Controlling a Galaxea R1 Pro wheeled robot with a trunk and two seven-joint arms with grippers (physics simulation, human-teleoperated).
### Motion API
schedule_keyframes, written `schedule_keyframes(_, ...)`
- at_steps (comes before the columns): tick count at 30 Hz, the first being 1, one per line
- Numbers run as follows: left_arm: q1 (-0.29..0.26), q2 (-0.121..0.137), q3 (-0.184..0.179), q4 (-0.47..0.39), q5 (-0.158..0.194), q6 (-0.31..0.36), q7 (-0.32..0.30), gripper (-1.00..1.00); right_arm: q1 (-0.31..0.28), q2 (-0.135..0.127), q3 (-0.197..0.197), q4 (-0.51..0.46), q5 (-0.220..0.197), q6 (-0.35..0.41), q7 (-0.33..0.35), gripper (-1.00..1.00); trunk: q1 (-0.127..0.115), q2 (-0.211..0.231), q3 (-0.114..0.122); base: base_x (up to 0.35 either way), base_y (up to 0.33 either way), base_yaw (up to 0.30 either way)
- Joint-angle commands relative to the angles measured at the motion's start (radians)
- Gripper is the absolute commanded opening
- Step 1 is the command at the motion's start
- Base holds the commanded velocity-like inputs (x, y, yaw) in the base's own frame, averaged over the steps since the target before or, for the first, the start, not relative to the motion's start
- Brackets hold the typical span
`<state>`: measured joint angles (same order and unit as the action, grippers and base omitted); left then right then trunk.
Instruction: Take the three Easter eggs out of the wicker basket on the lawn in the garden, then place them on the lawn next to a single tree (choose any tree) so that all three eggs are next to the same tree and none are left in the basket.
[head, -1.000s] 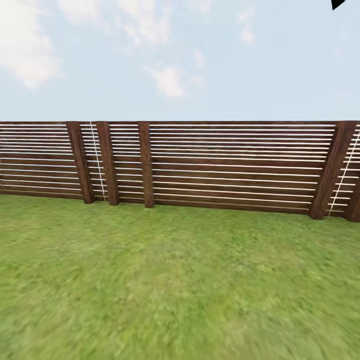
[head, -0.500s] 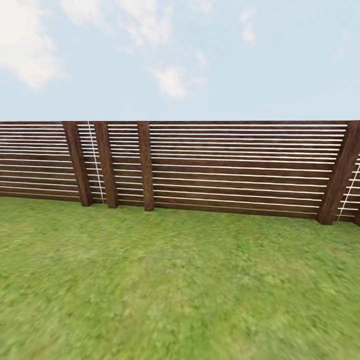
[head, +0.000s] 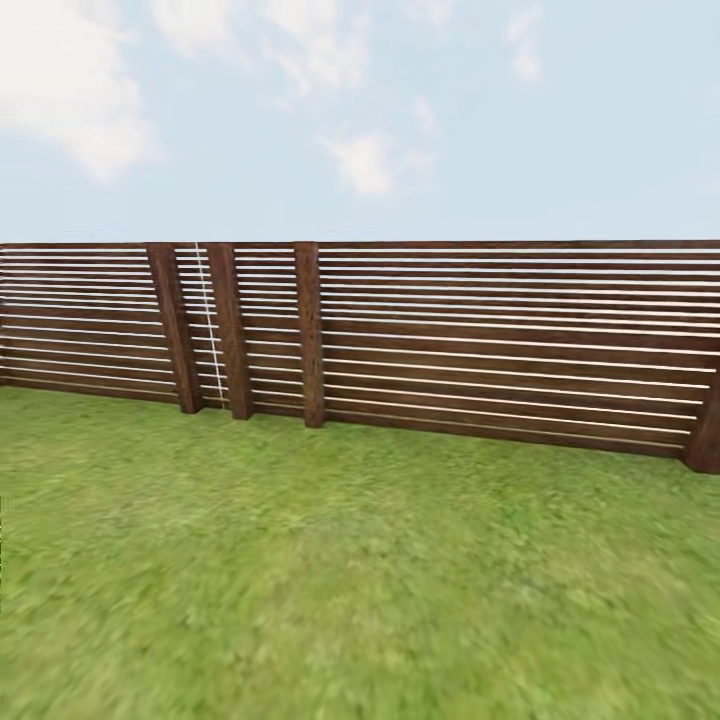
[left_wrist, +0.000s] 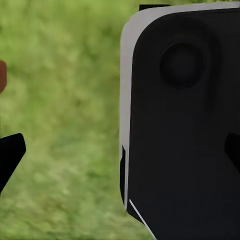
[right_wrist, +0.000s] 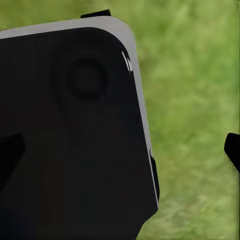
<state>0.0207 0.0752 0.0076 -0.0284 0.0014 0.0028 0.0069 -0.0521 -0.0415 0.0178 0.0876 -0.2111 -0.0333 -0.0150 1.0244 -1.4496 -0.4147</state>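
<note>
The lawn (head: 360, 570) spreads out ahead as mottled green grass, up to the brown slatted fence (head: 450, 340) of the garden. The Easter eggs, the wicker basket and the tree are out of view. In the left wrist view my left gripper (left_wrist: 120, 152) hangs open over grass, one black fingertip (left_wrist: 10, 155) at each side of the picture and nothing held. In the right wrist view my right gripper (right_wrist: 120, 152) is open too, with one fingertip (right_wrist: 233, 150) against the grass.
Three close fence posts (head: 235, 335) stand left of centre, and another post (head: 706, 435) stands at the far right. My own black, white-edged body panel (left_wrist: 185, 120) lies behind the left gripper and behind the right one (right_wrist: 75, 135). A brown patch (left_wrist: 2, 75) shows at one edge.
The whole head view has shifted: the fence posts sit further right and the fence looks slightly nearer, so the camera has moved. The black shape at the top right corner is gone.
</note>
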Motion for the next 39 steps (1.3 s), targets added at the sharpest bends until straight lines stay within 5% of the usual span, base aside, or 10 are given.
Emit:
schedule_keyframes(1, 0.001, 0.000, 0.000, -0.002, 0.000, 0.000, 0.001, 1.00, -0.002, 0.000, 0.002, 0.003, -0.007, -0.003, 0.000, 1.00, 0.001, 0.000, -0.001, 0.327, 0.000, 0.110)
schedule_keyframes(39, 0.001, 0.000, 0.000, -0.002, 0.000, 0.000, 0.001, 1.00, -0.002, 0.001, 0.002, 0.003, -0.007, -0.003, 0.000, 1.00, 0.001, 0.000, -0.001, 0.327, 0.000, 0.010)
